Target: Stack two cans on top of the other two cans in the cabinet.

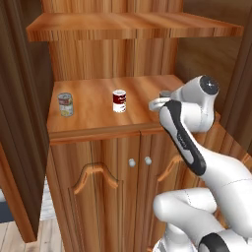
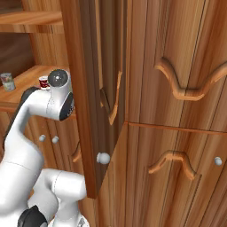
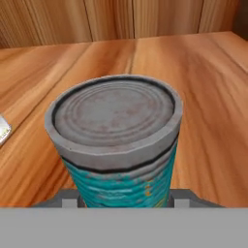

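The teal can [image 3: 118, 145] stands upright on the cabinet's [image 1: 98, 162] wooden shelf, close under the hand camera, its grey ribbed lid facing up and its teal label worn in spots. The jaws sit low on either side of its base; the finger tips are hidden behind the can, and I cannot tell whether they pinch it or merely flank it. In the left base view the gripper [image 1: 160, 101] reaches over the right part of the shelf, and the can itself is hidden behind the hand. Further left on the same shelf the red-and-white can [image 1: 119, 101] stands upright near the middle, and the yellowish can [image 1: 65, 104] stands well apart from it near the left end. Below the shelf are two arched-panel doors with two small silver knobs [image 1: 140, 161] side by side.
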Robot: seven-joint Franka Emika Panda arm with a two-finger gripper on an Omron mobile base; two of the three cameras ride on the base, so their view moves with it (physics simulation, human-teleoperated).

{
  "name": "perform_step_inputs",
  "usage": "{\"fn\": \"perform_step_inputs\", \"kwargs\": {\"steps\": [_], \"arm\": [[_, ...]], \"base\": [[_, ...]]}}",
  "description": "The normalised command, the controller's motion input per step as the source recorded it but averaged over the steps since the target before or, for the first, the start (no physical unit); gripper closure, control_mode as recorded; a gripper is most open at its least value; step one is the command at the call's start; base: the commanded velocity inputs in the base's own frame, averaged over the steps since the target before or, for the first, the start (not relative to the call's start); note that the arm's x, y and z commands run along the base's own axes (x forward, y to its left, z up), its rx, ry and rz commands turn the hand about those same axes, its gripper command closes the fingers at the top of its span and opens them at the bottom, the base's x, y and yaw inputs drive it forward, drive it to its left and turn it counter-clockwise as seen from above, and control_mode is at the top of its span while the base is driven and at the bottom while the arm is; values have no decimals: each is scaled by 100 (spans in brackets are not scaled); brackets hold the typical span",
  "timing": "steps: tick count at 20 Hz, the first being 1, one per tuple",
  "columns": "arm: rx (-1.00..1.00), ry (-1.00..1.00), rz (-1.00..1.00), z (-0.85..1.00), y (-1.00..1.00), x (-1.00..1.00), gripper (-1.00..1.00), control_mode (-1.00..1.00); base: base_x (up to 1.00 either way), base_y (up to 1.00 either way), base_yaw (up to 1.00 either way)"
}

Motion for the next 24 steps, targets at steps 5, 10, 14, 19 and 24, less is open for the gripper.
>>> {"fn": "perform_step_inputs", "kwargs": {"steps": [5,10,14,19,24], "arm": [[-6,-1,-17,52,12,-31,100,-100],[-7,-2,-28,42,-9,-21,100,-100],[-1,-4,-36,40,-30,-12,100,-100],[0,-8,-36,34,-25,-9,100,-100],[0,-5,-26,19,-37,-1,100,-100]], "base": [[0,0,0],[0,0,0],[0,0,0],[0,0,0],[0,0,0]]}}
